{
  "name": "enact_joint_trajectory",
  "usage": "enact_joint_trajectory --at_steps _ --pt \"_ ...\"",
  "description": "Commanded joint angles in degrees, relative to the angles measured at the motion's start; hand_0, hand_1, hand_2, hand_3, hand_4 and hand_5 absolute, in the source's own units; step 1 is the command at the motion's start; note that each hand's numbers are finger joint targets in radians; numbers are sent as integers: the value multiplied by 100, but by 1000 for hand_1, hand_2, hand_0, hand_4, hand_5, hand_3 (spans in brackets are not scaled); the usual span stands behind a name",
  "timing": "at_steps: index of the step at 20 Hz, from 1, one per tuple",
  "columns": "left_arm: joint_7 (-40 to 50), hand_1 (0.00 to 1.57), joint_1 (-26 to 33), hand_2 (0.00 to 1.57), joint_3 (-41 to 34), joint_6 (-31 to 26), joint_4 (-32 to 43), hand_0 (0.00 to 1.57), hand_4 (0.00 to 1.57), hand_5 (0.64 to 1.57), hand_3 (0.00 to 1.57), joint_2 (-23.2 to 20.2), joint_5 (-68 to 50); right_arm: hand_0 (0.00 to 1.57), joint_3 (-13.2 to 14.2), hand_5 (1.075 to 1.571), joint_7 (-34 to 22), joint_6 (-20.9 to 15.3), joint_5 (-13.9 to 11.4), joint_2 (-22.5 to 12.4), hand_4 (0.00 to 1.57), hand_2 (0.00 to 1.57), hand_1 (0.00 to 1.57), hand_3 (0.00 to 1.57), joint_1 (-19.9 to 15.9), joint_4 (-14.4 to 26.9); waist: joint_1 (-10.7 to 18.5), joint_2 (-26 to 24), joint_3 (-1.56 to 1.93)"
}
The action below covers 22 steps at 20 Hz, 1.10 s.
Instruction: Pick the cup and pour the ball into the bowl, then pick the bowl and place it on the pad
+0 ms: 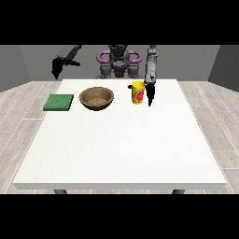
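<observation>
Upright yellow cup (137, 93) right of a brown wooden bowl (96, 98), flat green pad (58, 102) at its left.

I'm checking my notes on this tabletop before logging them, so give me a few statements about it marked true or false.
1. The bowl lies between the pad and the cup. True.
2. The cup lies tipped on its side. False: it stands upright.
3. The hand at the view's right is right beside the cup. True.
4. The bowl sits on the pad. False: it rests on the table, apart from the pad.
5. The hand at the view's left is touching the pad. False: it hangs above the table's far corner, away from the pad.
</observation>
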<state>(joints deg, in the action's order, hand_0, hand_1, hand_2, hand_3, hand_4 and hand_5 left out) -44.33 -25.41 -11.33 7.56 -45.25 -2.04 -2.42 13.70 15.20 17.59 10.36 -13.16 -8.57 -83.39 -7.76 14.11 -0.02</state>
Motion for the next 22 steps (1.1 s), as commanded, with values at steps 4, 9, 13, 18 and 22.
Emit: enact_joint_trajectory --at_steps 4,9,13,18,22 --pt "-756 0 -294 0 -146 56 1135 0 0 1526 0 -15 0 0 -26 1571 -214 -135 -24 16 0 0 0 0 -70 -164 -102 -20 -1" --pt "-1252 1245 -20 1571 162 1440 1060 1245 1329 1287 1571 75 766 0 146 1570 129 185 83 -250 0 0 0 0 -211 90 -329 274 3" --pt "-1222 1323 -2 1571 77 1871 1161 1323 1468 1246 1571 169 823 0 209 1570 27 290 172 -377 0 0 0 0 -144 -62 -512 292 0" --pt "-565 1316 94 1571 532 1839 898 1316 1496 1256 1571 152 1165 0 484 1570 -435 292 408 -568 0 0 0 0 -247 497 -87 -497 5" --pt "947 1381 -423 1571 881 2445 762 1381 1571 1341 1571 -732 1960 0 450 1569 -333 548 315 -663 0 0 0 0 -23 998 -1 -1156 29"
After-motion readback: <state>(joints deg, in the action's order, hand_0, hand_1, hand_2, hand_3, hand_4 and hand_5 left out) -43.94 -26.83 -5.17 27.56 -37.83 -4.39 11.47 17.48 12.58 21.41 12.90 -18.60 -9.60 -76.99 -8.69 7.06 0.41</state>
